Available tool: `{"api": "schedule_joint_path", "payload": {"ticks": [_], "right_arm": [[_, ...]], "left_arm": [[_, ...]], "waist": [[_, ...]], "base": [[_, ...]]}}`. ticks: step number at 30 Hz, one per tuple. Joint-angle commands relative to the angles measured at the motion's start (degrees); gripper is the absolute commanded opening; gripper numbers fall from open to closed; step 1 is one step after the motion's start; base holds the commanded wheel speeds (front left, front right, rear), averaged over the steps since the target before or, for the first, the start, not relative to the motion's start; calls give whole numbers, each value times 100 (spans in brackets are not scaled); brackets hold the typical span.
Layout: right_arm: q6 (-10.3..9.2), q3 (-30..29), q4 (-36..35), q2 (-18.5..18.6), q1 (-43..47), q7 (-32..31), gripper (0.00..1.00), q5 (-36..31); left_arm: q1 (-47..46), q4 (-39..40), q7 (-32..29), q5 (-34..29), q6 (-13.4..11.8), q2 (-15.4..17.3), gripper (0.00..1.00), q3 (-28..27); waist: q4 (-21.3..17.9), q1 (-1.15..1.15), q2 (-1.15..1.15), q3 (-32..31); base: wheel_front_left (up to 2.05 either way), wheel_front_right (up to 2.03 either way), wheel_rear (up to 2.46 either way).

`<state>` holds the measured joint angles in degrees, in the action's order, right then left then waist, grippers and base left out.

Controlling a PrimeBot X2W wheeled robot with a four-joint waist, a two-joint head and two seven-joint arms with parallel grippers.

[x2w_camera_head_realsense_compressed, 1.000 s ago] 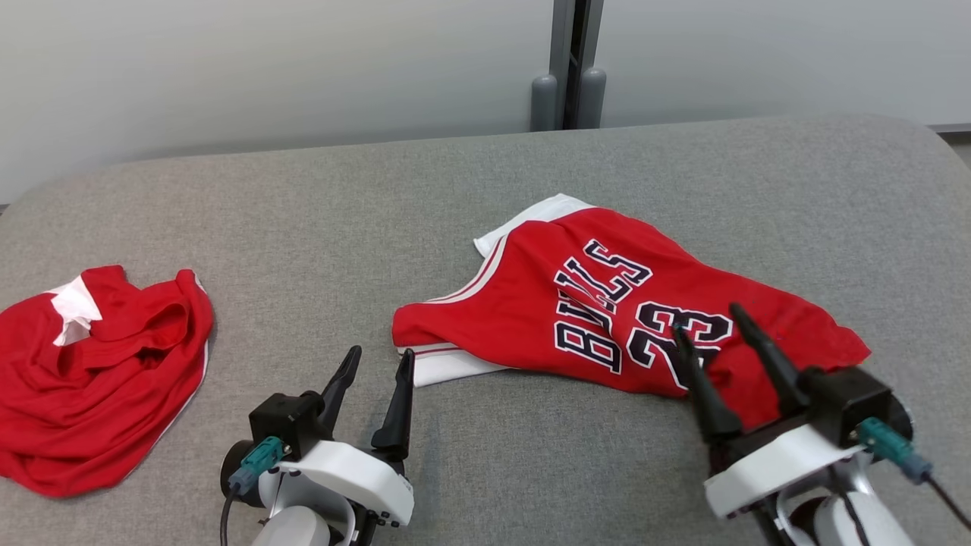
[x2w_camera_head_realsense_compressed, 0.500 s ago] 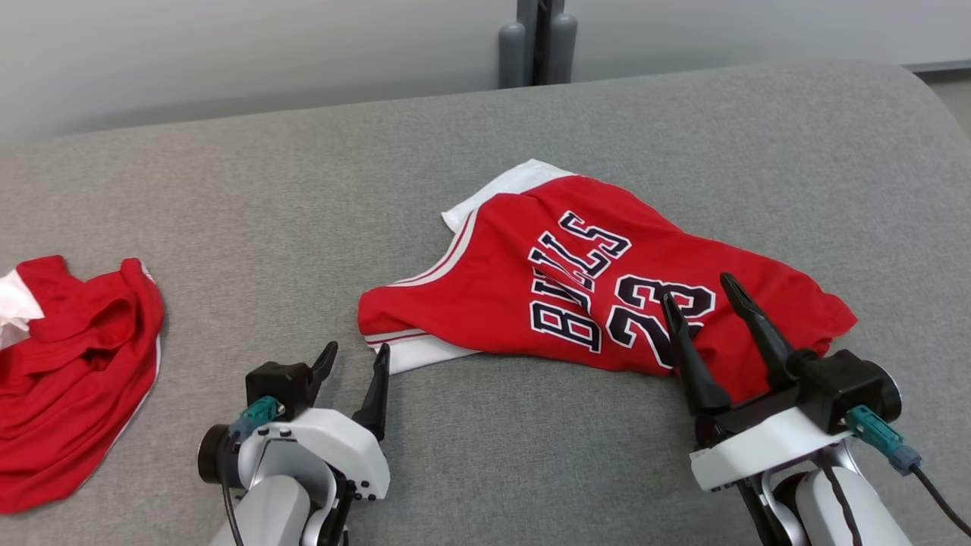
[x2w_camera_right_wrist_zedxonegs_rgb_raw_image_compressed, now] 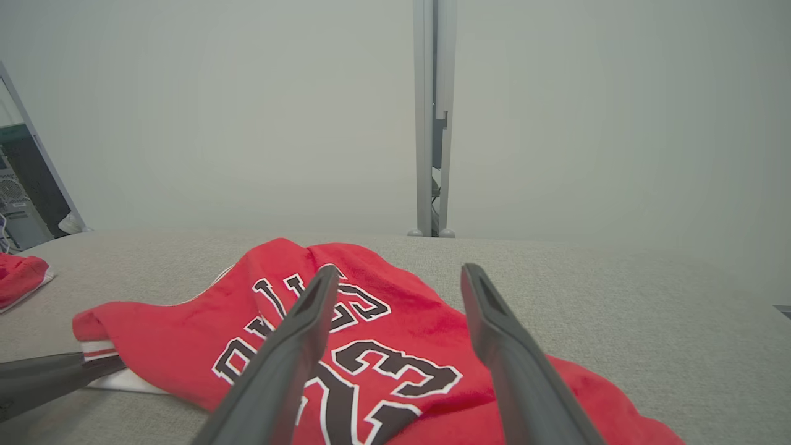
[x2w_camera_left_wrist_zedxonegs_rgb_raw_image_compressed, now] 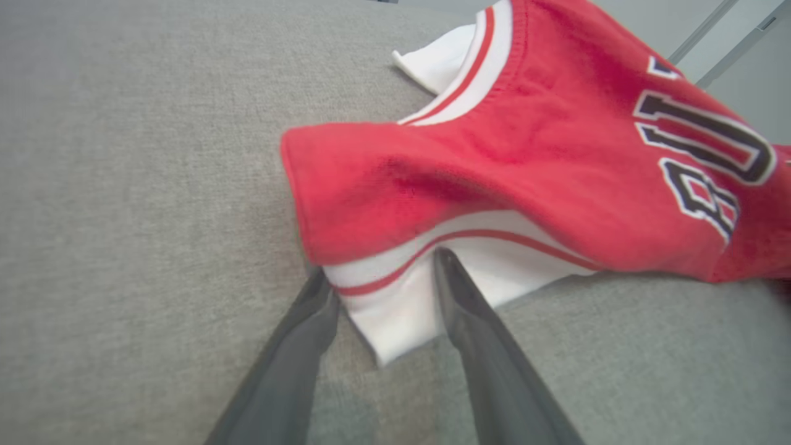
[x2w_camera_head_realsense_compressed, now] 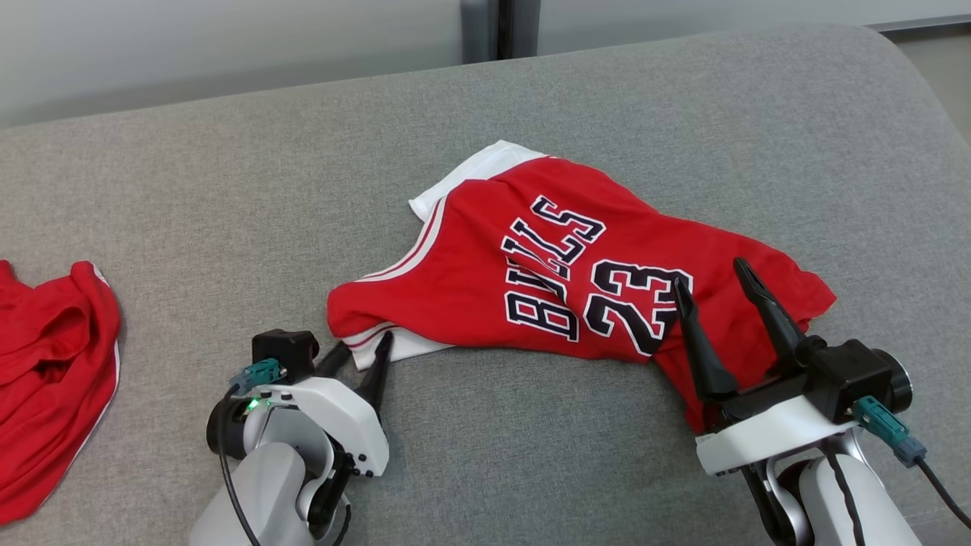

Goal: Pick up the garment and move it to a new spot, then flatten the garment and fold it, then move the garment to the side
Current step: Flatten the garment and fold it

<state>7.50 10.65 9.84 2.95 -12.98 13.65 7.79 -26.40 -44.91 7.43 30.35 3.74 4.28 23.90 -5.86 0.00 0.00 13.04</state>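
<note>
The jersey is seen crumpled near the middle of the grey cushion, neither flattened nor folded. The left gripper is set with jaws apart around the white hem corner, which is not yet clamped. The right gripper is held wide open over the jersey's right part. The task is judged barely begun: lifting, moving, flattening, folding and setting aside are all left. 1 other red garment is seen far left

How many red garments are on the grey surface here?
2. A jersey printed 23 lies in the middle; a crumpled red garment lies at the far left, partly cut off by the head view's edge. More could lie beyond the frame.
</note>
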Motion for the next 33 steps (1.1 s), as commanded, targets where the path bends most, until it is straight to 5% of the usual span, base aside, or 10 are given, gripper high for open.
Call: {"api": "schedule_joint_path", "payload": {"ticks": [1, 15, 20, 33], "right_arm": [[-2, -27, 26, 7, -18, 65, 100, -34], [-2, -105, 218, 2, 182, 129, 100, 90], [-2, -76, 308, 3, 268, 153, 100, 191], [-3, -94, 355, 5, 356, 165, 100, 380]], "left_arm": [[-76, -45, 9, 65, 115, -11, 0, 46], [106, 1126, 555, 108, 118, 248, 0, -164], [515, 2047, -326, 331, 95, 532, 0, -85], [2206, 4552, -3161, 886, -558, 1637, 0, 192]], "waist": [[18, 0, 0, -42], [459, 0, 0, -657], [642, 0, 0, -869], [934, 0, 0, -1056]], "base": [[0, 0, 0], [0, 0, 0], [0, 0, 0], [0, 0, 0]]}}
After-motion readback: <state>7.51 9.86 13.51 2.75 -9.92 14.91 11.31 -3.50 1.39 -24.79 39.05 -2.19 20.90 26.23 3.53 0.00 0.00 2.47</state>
